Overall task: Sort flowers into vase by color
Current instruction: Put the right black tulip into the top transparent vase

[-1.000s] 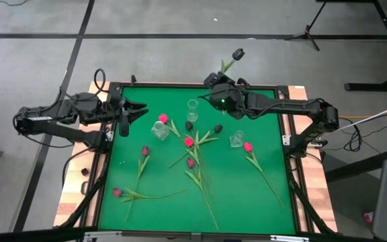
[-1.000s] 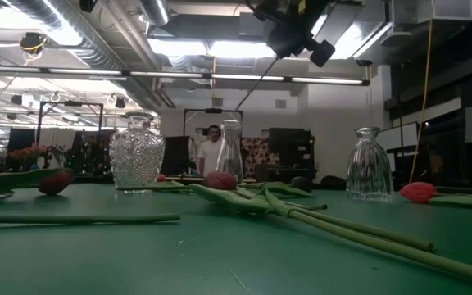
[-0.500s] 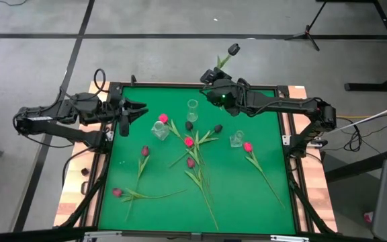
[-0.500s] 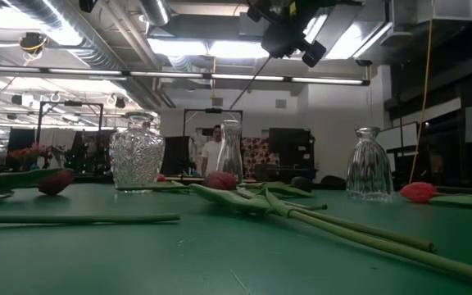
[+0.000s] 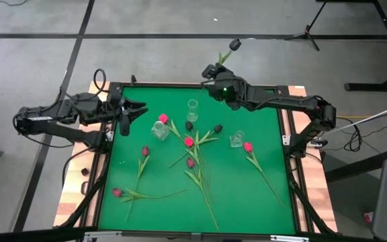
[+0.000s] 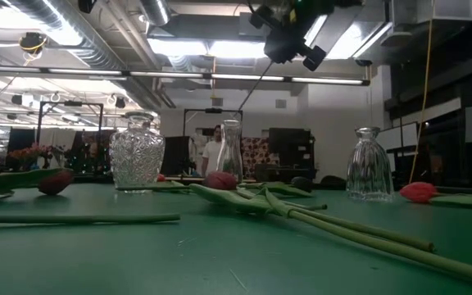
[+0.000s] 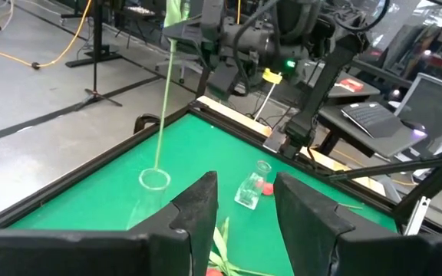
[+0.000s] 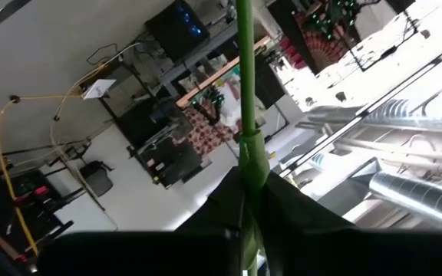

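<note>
My right gripper (image 5: 214,70) is raised over the table's far edge and shut on a near-black tulip (image 5: 235,44). Its long stem (image 7: 165,92) slants down to the mouth of the slim glass vase (image 5: 192,105). I cannot tell whether the stem's tip is inside. My left gripper (image 5: 137,109) waits open at the table's left edge. Several other tulips lie flat on the green mat: pink (image 5: 189,141), magenta (image 5: 145,150) and near-black (image 5: 218,128). A cut-glass vase (image 5: 160,129) and a bell-shaped vase (image 5: 237,138) stand among them. My right gripper pinches the tulip's stem (image 8: 245,146) between its two fingers, together with a green leaf (image 8: 286,211), on the stem's upper part below the head. The tulip is lifted clear and tilted. Its head is above and beyond the fingers, and its lower stem (image 6: 252,86) hangs toward the slim vase (image 6: 230,152).
The mat has a raised black frame (image 5: 294,121). Stems cross in a heap at mid-table (image 5: 200,171). Bare green mat lies at the near right (image 5: 247,202). A person (image 6: 213,152) stands in the room far behind the table.
My right gripper has moved a little toward the table's far edge with the tulip. The head has shifted farther beyond the edge, while the stem still slants down to the slim vase.
</note>
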`<state>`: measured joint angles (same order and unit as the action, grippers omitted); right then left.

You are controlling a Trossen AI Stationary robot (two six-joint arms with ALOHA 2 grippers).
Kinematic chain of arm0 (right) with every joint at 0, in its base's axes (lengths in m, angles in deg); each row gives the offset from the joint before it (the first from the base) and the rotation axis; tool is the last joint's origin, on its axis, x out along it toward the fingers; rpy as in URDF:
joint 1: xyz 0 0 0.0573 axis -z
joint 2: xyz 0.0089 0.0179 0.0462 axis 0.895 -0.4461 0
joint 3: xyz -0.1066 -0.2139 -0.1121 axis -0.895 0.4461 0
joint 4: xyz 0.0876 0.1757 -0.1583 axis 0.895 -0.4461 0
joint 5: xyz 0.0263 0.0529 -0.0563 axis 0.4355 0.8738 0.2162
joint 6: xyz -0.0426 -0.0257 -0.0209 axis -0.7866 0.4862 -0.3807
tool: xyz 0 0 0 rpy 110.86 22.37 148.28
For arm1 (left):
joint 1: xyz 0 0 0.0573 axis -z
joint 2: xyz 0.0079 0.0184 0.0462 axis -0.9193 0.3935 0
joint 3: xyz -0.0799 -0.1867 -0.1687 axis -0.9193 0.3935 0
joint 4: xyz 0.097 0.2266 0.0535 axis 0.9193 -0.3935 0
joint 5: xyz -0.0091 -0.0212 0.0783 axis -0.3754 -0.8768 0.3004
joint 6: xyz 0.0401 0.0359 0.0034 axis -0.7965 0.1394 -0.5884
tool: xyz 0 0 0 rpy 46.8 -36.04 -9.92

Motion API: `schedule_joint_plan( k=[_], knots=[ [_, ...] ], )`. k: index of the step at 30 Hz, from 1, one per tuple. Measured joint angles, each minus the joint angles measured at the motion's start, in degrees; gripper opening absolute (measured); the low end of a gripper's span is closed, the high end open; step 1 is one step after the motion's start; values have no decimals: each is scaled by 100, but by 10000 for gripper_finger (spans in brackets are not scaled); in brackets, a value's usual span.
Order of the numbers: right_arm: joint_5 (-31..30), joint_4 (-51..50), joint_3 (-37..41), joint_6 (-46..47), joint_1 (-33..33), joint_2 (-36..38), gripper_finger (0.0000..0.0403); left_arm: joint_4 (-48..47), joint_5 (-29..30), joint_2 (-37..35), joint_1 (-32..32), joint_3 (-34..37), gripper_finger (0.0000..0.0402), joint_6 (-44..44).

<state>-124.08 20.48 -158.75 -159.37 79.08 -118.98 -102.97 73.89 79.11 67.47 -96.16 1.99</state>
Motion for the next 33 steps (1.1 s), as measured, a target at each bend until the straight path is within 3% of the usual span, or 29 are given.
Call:
schedule_joint_plan(
  k=[6,14,21,29,33],
  knots=[
    [269,349,4,-158,-83,-4,26,-7,108,2,0,0,128,-9],
    [21,908,8,-339,-219,-4,26,364,3,564,-90,0,128,-16],
    [41,1179,8,-626,-772,-4,26,933,-1347,1621,-1013,2,128,-719],
    [296,1169,8,-728,-1380,-4,26,1829,-4728,2043,-2491,2,128,-592],
    [512,1177,8,-734,-1496,-4,26,1817,-5443,2298,-2737,2,128,-595]
  ],
)
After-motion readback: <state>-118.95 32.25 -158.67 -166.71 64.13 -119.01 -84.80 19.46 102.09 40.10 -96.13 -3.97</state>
